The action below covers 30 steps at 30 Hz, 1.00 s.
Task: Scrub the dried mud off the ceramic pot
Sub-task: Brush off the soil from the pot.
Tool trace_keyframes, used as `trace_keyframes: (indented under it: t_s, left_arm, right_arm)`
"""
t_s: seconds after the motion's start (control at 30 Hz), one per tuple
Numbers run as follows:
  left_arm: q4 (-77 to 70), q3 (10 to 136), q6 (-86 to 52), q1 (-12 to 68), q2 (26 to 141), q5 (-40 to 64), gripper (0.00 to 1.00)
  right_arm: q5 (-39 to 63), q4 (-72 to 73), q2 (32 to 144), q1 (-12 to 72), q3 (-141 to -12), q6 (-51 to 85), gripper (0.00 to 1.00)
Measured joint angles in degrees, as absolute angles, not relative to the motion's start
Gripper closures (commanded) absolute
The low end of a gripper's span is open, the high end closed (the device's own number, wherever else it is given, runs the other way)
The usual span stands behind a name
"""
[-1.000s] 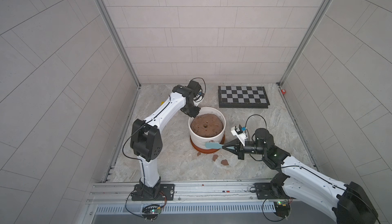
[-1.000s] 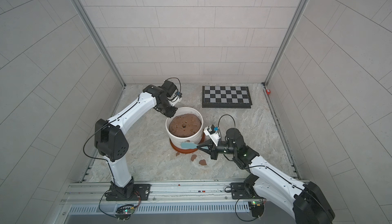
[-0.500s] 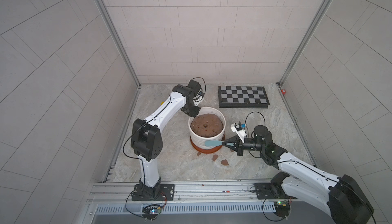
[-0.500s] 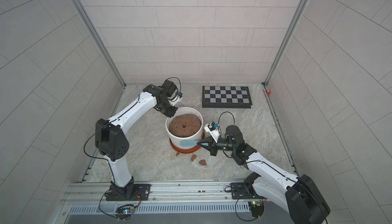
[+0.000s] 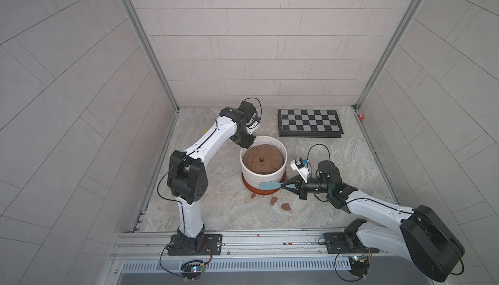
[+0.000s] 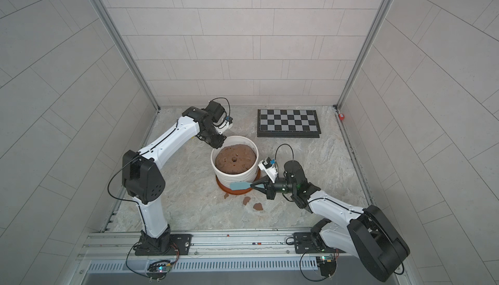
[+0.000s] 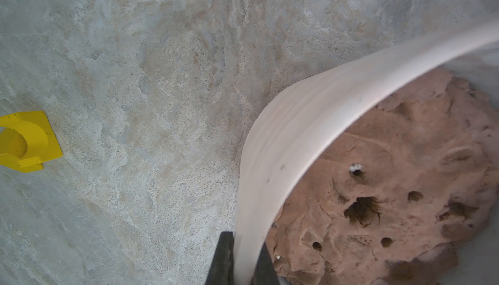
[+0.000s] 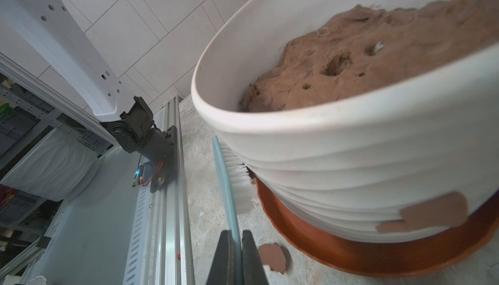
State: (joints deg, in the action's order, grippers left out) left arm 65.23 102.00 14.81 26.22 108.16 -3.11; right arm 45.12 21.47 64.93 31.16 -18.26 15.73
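The white ribbed ceramic pot (image 5: 258, 178) (image 6: 232, 176) stands on an orange-brown saucer (image 5: 249, 187), filled with a brown soil mound. My left gripper (image 5: 247, 145) (image 7: 244, 259) is shut on the pot's far-left rim (image 7: 297, 135), one finger outside and one inside. My right gripper (image 5: 286, 186) (image 8: 237, 243) is shut on the handle of a light-blue brush (image 5: 270, 186) (image 8: 229, 189). Its white bristles press on the pot's lower ribbed side (image 8: 351, 148). One flake of dried mud (image 8: 432, 212) sticks to the pot wall. Three flakes (image 5: 274, 200) lie on the floor in front.
A black-and-grey checkerboard (image 5: 309, 123) lies at the back right. A yellow plastic piece (image 7: 27, 140) sits on the stone floor left of the pot. An aluminium rail (image 5: 243, 240) runs along the front edge. Tiled walls close in the other three sides.
My right arm has shifted a little and carried the brush slightly left along the pot's lower front side. The left arm and the pot have stayed still.
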Motion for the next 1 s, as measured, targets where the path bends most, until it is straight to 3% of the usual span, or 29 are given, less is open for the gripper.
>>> trace_keyframes:
  t_s: [0.6, 1.0]
  left_arm:
    - [66.8, 103.9, 14.9, 26.2, 109.4, -3.1, 1.0]
    - [67.4, 104.6, 14.9, 26.2, 109.8, -3.2, 1.0]
  right_arm:
    - [41.5, 24.5, 62.9, 39.1, -12.2, 18.5, 1.0]
    - [42.5, 30.1, 63.1, 39.1, -12.4, 20.4, 1.0]
